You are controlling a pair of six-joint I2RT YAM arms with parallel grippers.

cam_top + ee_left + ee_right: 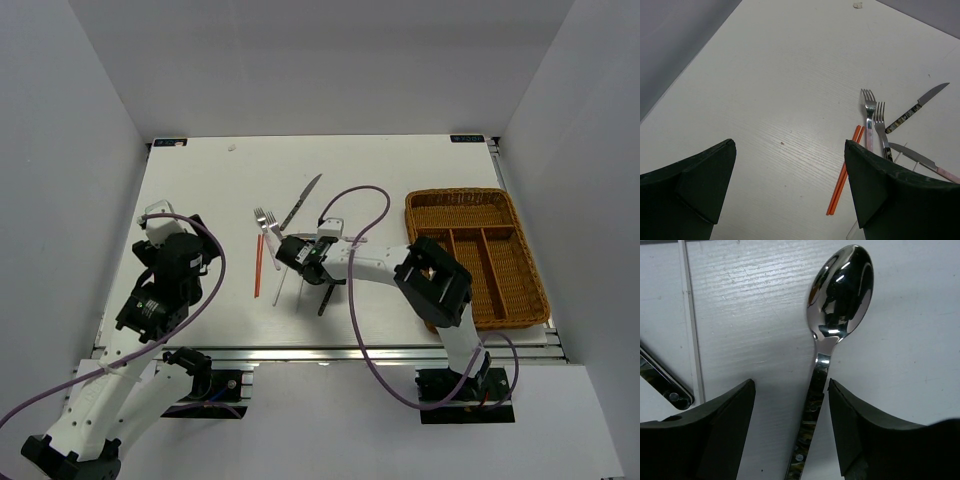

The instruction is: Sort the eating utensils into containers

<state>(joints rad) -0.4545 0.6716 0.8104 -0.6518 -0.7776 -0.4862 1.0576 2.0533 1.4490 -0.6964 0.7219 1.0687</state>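
My right gripper point(790, 390) is spread wide, fingers straddling the handle of a spoon point(840, 290) lying flat near the middle of the worktop point(200, 180). It has a mirror-bright bowl and a dark mottled handle with a small rivet. My left gripper point(789, 145) hangs spread near the left edge. The wicker tray point(460, 193) sits by the right edge.

The spoon point(840, 290) is mirror-polished metal, and its handle is dark and mottled. The forks point(869, 105) gleam the same bright way. The worktop point(755, 305) is matt white with a fine wood-like grain. The tray point(455, 194) is coarse brown wicker weave. The orange chopsticks point(844, 172) look smooth.
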